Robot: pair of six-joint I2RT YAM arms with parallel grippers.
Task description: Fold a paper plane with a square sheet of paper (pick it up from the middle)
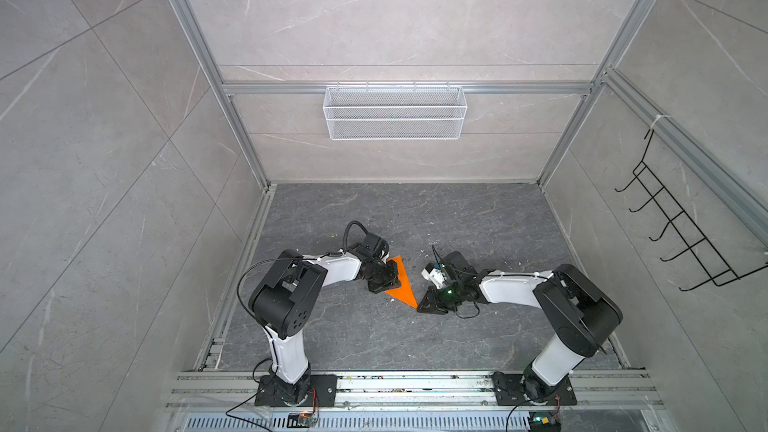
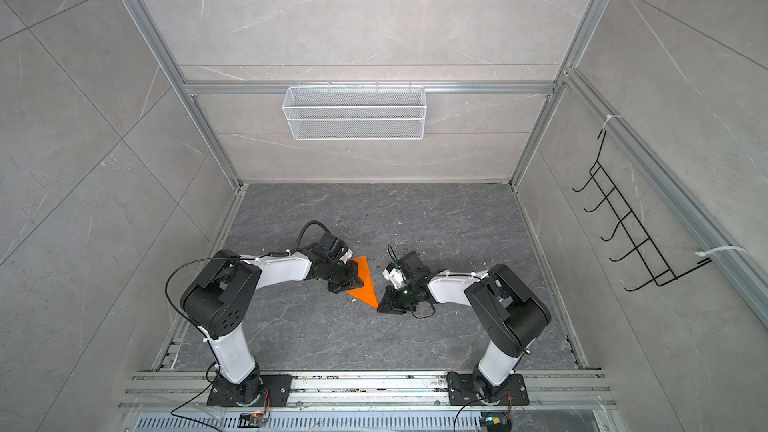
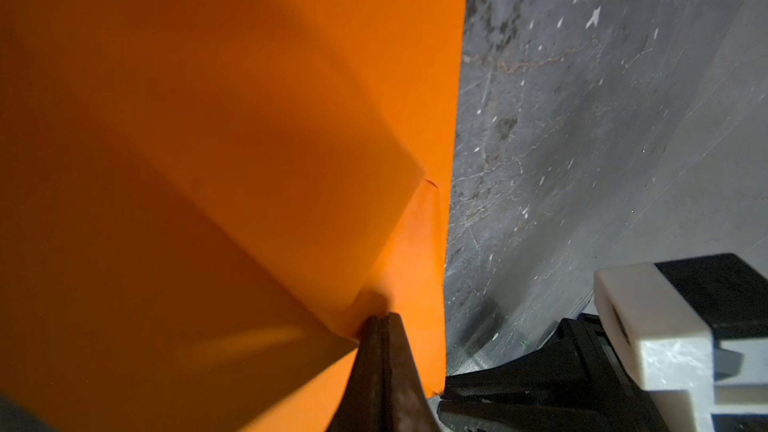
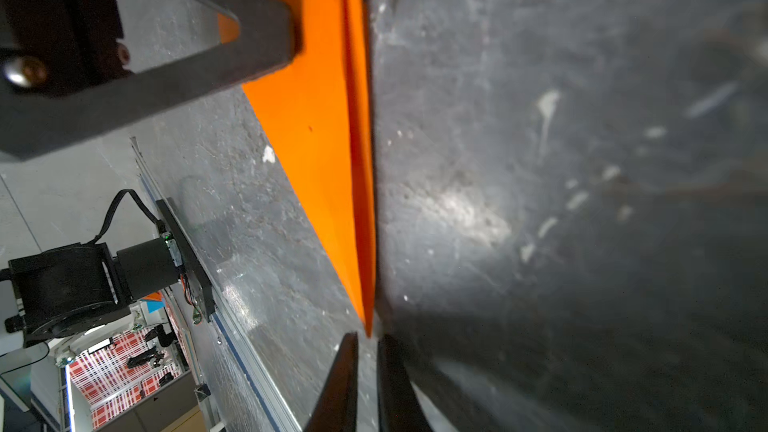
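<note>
A dark grey table is shown. The square sheet of paper, already folded into a narrow triangle, is pressed there by the closed left gripper; the right gripper, narrowly parted, is at its point. Wing folds seemingly remain.

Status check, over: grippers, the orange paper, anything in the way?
Left gripper shut, pressing the folded orange paper flat on the table. Right gripper barely open at its pointed tip, not gripping. Nothing blocking.

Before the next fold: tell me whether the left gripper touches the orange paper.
Touching. In the left wrist view the shut left gripper presses its tips onto the orange paper.
</note>
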